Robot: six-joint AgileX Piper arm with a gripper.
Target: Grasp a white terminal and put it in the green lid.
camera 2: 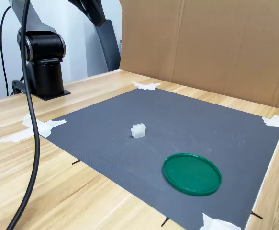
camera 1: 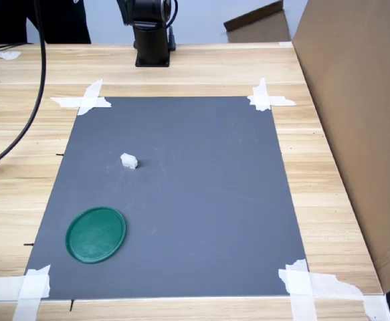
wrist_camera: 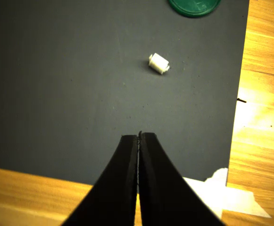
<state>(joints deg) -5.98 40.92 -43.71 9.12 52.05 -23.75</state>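
Mat, grey, taped at four corners with white tape strips to a wooden table. First exterior view: white terminal on the mat, well apart from the green lid, which lies flat toward the first exterior view's lower left. Arm base at the table's far edge, upper part cut off; black cable hangs at left; cardboard wall at right.

Wrist view: gripper with jaws pressed together, holding nothing, above the mat; terminal ahead, lid rim cut off by the frame edge.

Second exterior view: terminal sits clear, lid nearer the camera. Gripper partly out of frame. No legible writing.
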